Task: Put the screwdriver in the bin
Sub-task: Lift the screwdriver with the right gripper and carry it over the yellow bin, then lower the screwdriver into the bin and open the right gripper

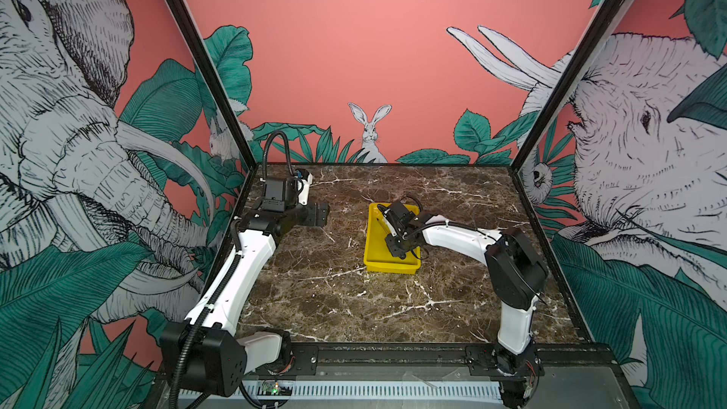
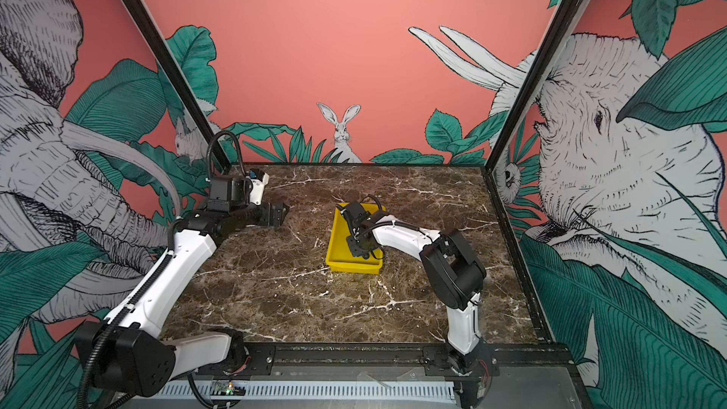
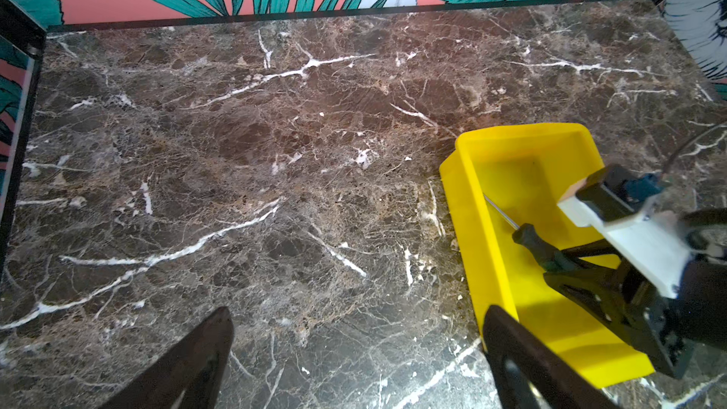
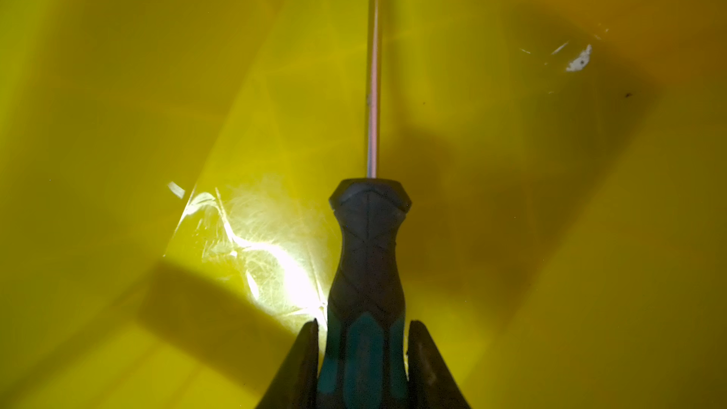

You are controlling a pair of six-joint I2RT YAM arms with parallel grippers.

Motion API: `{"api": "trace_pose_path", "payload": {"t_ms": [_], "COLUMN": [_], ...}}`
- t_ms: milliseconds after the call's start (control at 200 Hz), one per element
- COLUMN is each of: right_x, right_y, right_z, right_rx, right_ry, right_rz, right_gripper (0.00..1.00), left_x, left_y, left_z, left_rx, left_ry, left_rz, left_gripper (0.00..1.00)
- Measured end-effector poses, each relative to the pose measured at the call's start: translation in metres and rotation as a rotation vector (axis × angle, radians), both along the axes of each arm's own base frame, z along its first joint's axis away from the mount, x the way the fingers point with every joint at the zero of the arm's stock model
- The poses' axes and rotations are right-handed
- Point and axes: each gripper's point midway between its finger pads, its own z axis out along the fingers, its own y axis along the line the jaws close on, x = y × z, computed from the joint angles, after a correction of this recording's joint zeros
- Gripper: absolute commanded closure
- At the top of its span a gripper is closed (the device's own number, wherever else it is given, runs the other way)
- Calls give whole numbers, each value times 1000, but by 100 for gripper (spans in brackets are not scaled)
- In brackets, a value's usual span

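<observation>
Right wrist view: our right tool point(image 4: 364, 326) clamped on screwdriver point(image 4: 368, 253) handle, shaft low inside bin point(image 4: 118, 72). We judge release next: lower till handle rests, part jaws gently, lift straight out.

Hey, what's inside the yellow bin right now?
The screwdriver, its handle clamped by the right gripper, which reaches into the bin. The bin floor beneath the gripper is covered; whether the screwdriver touches that floor cannot be told.

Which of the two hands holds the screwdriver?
The right hand, shut on the screwdriver over the bin; the left hand is open and empty.
</observation>
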Motion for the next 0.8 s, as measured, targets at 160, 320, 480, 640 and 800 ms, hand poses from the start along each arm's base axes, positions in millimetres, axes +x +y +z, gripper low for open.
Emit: {"api": "trace_pose_path", "payload": {"t_ms": [160,320,480,640,800], "right_x": [1,6,11,14,14], "right_y": [0,1,4,5,1], "right_z": [-1,5,15,22,34], "right_rx": [-9,-14,-17,-28,-45], "right_ry": [-5,-26,-49,-59,-77], "right_rz": [6,19,40,60,82], "right_gripper": [77,58,46,45,41], "left_x": [1,3,3,2,2], "left_y": [-4,-6,-4,1,10], "left_z": [4,11,16,21,22], "left_rx": [-22,-37,-39,-37,-24], "left_ry": [-13,-42,-60,-78,-83], "left_rz": [-19,-28,-26,-11,19], "left_gripper": [0,0,0,0,0]}}
